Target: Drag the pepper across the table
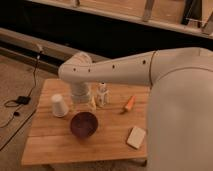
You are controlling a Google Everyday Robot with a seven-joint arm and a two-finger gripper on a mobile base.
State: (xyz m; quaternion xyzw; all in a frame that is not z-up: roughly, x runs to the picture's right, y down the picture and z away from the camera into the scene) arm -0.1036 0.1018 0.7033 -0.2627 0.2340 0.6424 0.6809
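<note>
Pepper (129,103) is sitting on its own, right of centre, with nothing touching it, so my read is the drag hasn't started and basically the whole job is left.

Going down by size:

- The arm (115,67) fills a big chunk of the shot. It reaches in from the right and bends down over the back-left part of the table (55,140) (light wooden planks, so the pepper should slide fine, I'd guess).
- The gripper (85,103) hangs low at the end of that arm, between the white cup (58,105) and the white bottle (102,95), just behind the dark bowl (75,127). Its fingers look spread, and I can't make out anything between them. It's on the far side of the bottle from the pepper, so well apart from its target.
- The bowl sits front and centre, the cup left of it, and the bottle (dark top, standing upright) right of the gripper.
- There's a flat white block (136,137) near the front right edge.
- The pepper is the smallest thing here. It's orange and tapered, lying at a slant just right of the bottle and not touching it.

What's left, as I see it: get over or around the bottle, come down on the pepper, then pull it across. The bottle is the obvious thing to knock over on the way.
</note>
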